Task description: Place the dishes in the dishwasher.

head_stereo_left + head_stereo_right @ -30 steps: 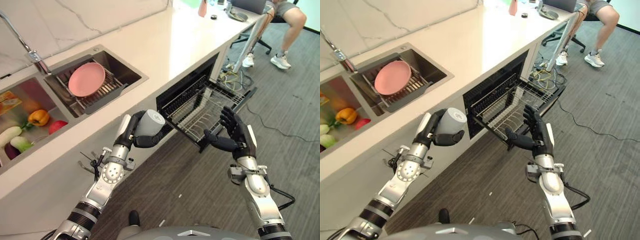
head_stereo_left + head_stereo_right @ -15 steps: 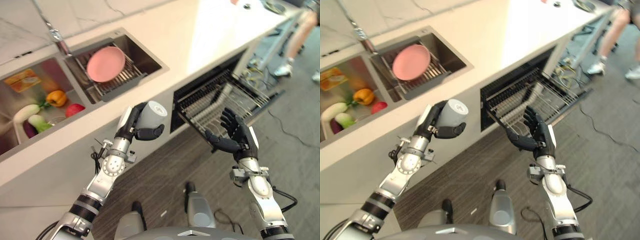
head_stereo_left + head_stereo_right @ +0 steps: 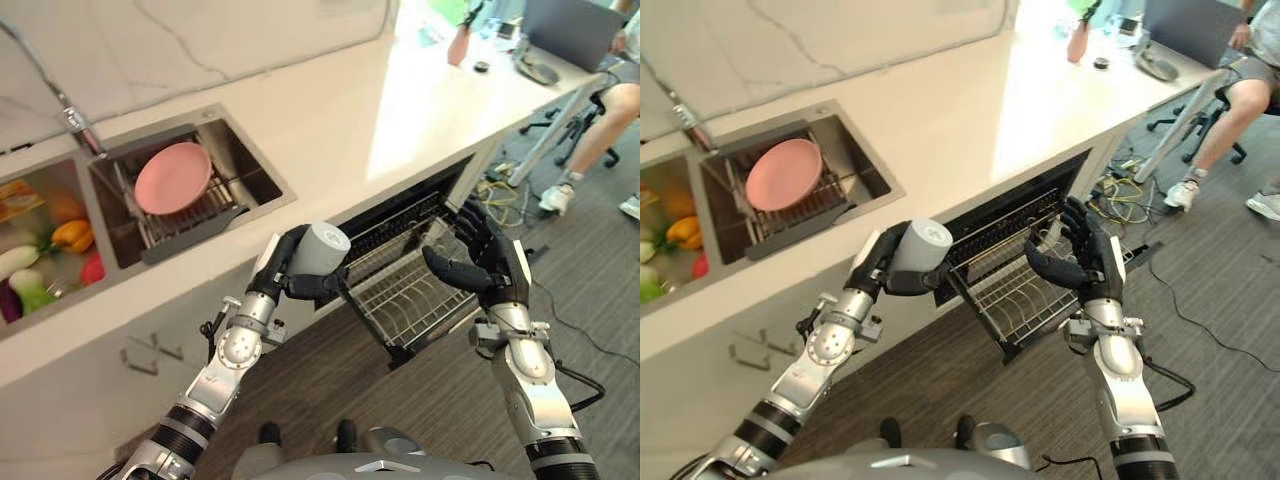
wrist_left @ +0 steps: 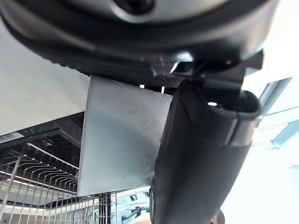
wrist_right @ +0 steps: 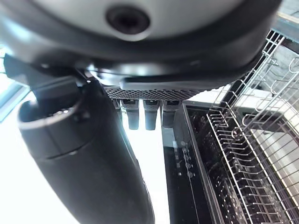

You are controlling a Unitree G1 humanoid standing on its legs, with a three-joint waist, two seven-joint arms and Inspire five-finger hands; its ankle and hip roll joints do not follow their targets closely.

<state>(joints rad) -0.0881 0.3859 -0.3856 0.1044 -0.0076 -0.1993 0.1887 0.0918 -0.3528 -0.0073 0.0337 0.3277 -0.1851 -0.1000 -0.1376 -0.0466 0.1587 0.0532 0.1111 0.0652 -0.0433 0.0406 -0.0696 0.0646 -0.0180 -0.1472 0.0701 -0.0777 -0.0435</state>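
Cup [image 3: 322,250] sat in my left hand [image 3: 288,272], fingers and thumb curled round its grey side, closed base tipped up and toward the dishwasher. I held it off the counter edge, just beside the near corner of the pulled-out rack [image 3: 415,298], not yet over the wires. That grip made sense to me: wrapped round the wall, so the mouth stayed free for setting it upside down onto the rack.

My right hand [image 3: 1077,262] hung above the rack's far side with fingers spread and straight, holding nothing. Probably kept there to steady the rack or just stay clear of the cup's path; I couldn't tell which.

The rack stuck out of the dishwasher [image 3: 395,215] under the counter [image 3: 330,120], looked bare of dishes from what I could see.

A pink plate [image 3: 173,177] lay on the drying grid in the sink [image 3: 255,185], well apart from both hands, so more was left after this cup. Vegetables [image 3: 62,236] sat in the next basin. A person [image 3: 1230,90] sat at the counter's far end.
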